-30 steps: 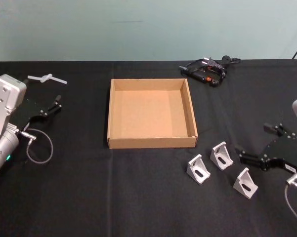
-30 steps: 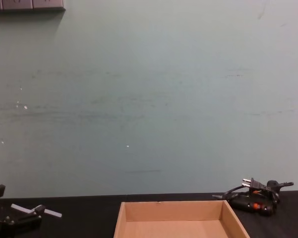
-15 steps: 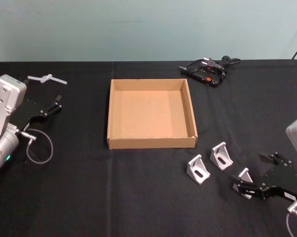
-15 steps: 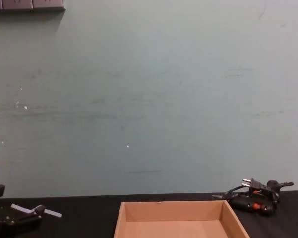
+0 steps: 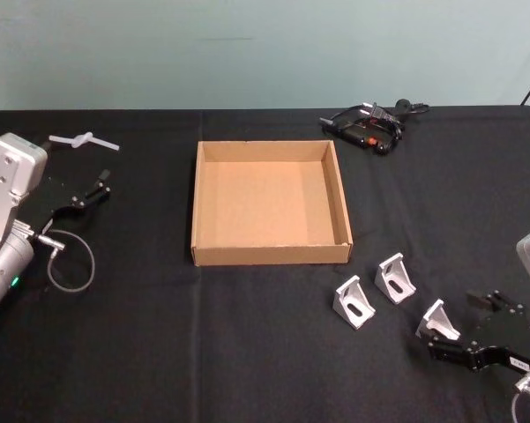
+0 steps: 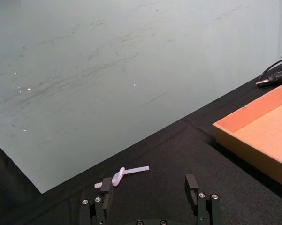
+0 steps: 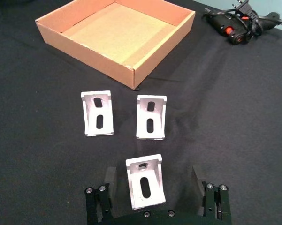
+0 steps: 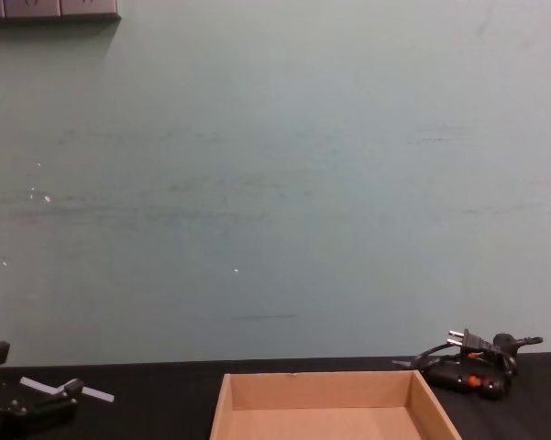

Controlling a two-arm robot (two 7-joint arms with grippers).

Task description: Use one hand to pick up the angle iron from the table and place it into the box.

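Three silver angle irons lie on the black table (image 5: 159, 344), in front and to the right of the box (image 5: 269, 254). In the head view they are the left one (image 5: 354, 302), the middle one (image 5: 394, 278) and the nearest one (image 5: 436, 321). My right gripper (image 5: 454, 324) is low over the table and open. In the right wrist view its fingers (image 7: 108, 180) stand on either side of the nearest angle iron (image 7: 145, 187), with a gap on each side. The brown cardboard box (image 7: 94, 57) has nothing in it. My left gripper (image 5: 86, 192) is open and parked at the far left of the table.
A black corded tool with an orange button (image 5: 366, 126) lies behind the box to the right. A small white plastic piece (image 5: 82, 140) lies at the back left, just beyond the left gripper (image 6: 149, 190). The wall is close behind the table's far edge.
My right gripper has pulled back toward the table's front edge and dropped lower. It now straddles the nearest angle iron. The left arm has stayed put.
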